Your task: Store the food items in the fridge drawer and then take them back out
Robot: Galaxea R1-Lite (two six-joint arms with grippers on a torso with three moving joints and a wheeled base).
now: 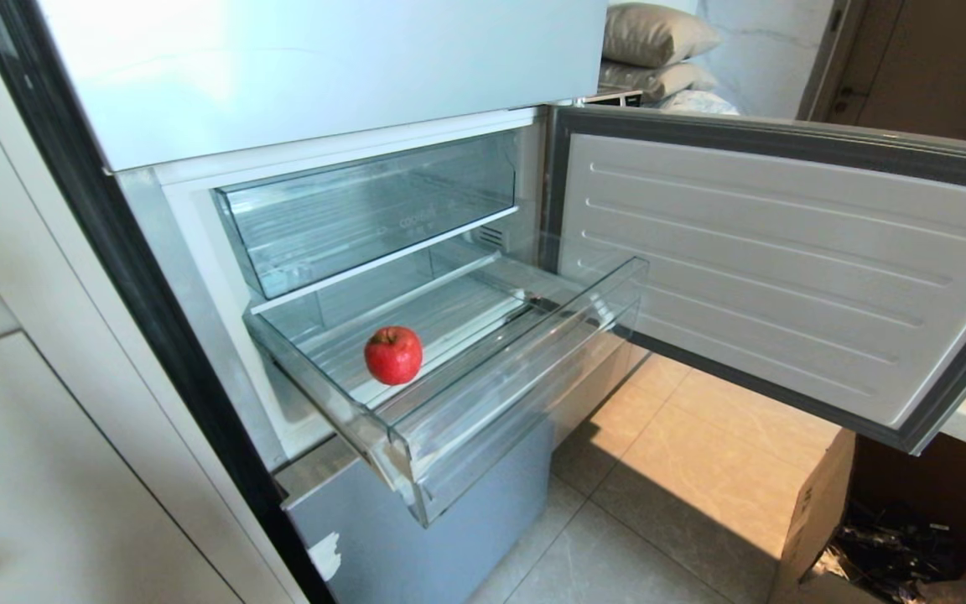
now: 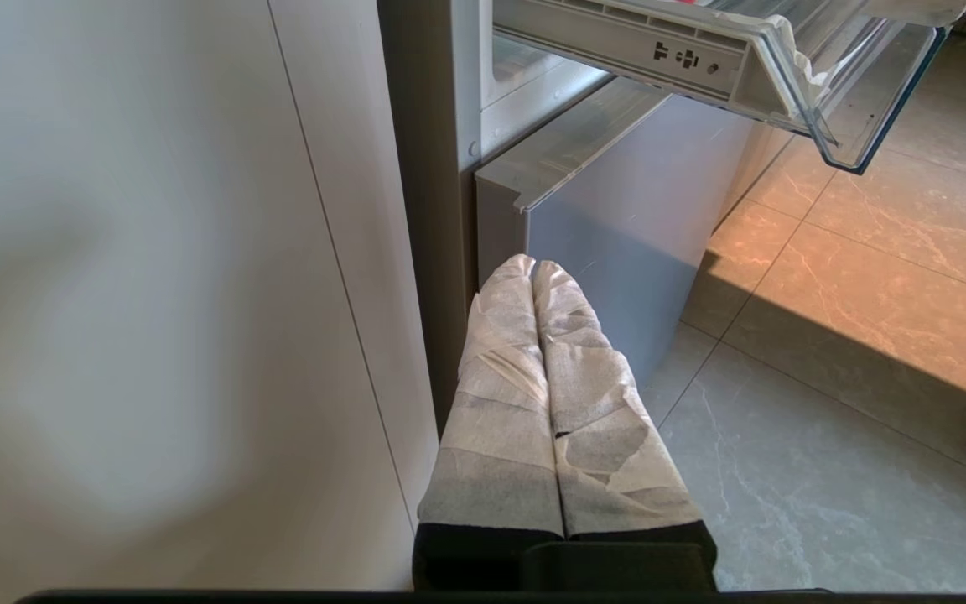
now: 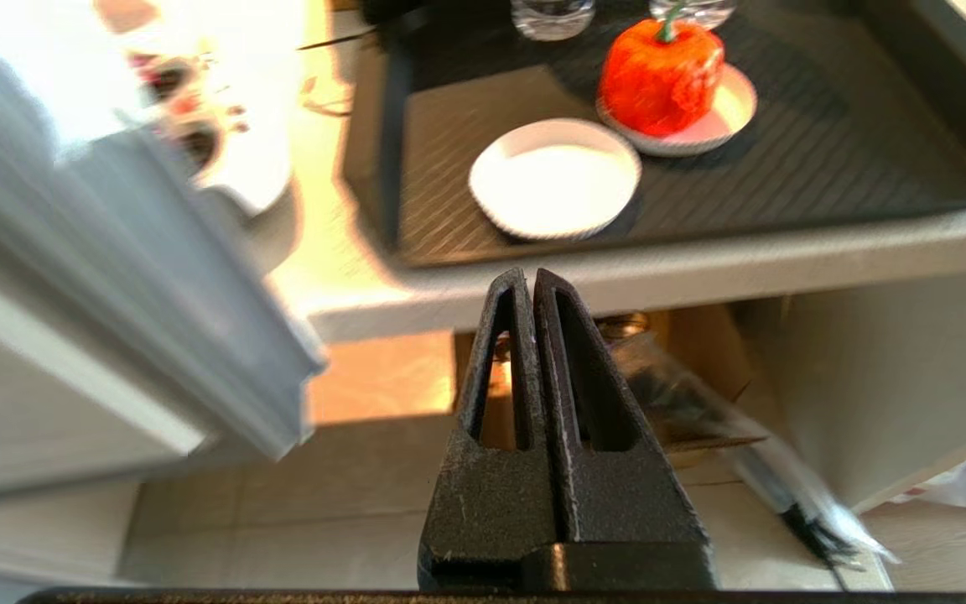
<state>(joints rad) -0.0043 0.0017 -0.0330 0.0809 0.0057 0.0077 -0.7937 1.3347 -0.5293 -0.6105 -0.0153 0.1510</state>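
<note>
Right tool (image 3: 533, 281) closed on nothing, lower centre of the right wrist view, pointing toward the counter (image 3: 617, 289) edge; beyond it a dark tray (image 3: 869, 168) holds an empty white dish (image 3: 555, 176) and a second dish with an orange-red fruit (image 3: 659, 75) on it, upper right of frame. Left tool (image 2: 533, 268), paper-wrapped and closed on nothing, sits low beside the lower fridge panel (image 2: 617, 252), parked. In the head view neither tool shows; one red apple (image 1: 393, 355) lies in the pulled-out fridge drawer (image 1: 416, 436), left of centre, with the fridge door (image 1: 768, 268) swung open at right. Likely next: fetch the fruit on the tray. Risks: the tool needs opening before it reaches the fruit or it will shove it off the dish; the arm could clip the open door edge; the round apple may roll if the drawer is knocked.
</note>
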